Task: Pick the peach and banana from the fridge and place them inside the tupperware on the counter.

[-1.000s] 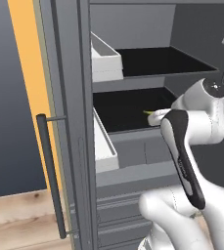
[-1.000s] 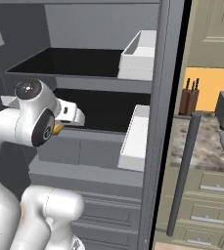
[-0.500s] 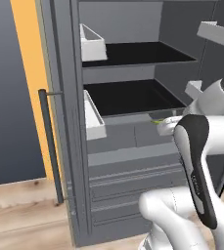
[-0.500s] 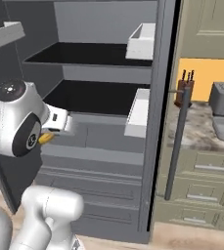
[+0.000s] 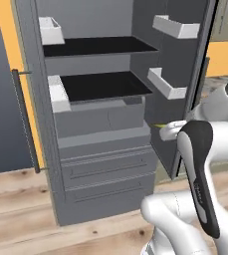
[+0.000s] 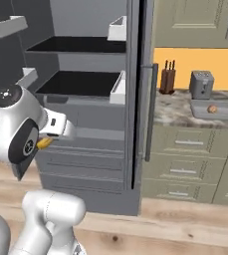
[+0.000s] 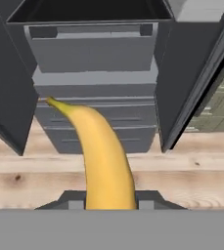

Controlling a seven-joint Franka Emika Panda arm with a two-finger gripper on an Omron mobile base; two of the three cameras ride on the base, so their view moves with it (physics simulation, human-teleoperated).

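Observation:
My gripper [image 7: 111, 202] is shut on the yellow banana [image 7: 103, 151], which points away toward the fridge's lower drawers. In the base views only the banana's tip [image 6: 43, 143] [image 5: 158, 126] peeks out past my white hand, which hangs in front of the open dark grey fridge [image 5: 100, 129] [image 6: 85, 114], outside its shelves. On the marble-like counter [image 6: 172, 112] to the right stands the grey tupperware [image 6: 197, 110]. The small orange peach [image 6: 212, 108] lies inside it.
The fridge doors stand open, with white bins [image 5: 168, 87] on the right door and a long bar handle [image 6: 149, 112] facing the counter. A toaster [image 6: 201, 84] and a knife block [image 6: 167, 77] stand behind the tupperware. Wooden floor lies in front of the fridge.
Both base views have shifted: the base has backed away from the fridge and turned, bringing the counter into view. The banana stays held and is now outside the fridge.

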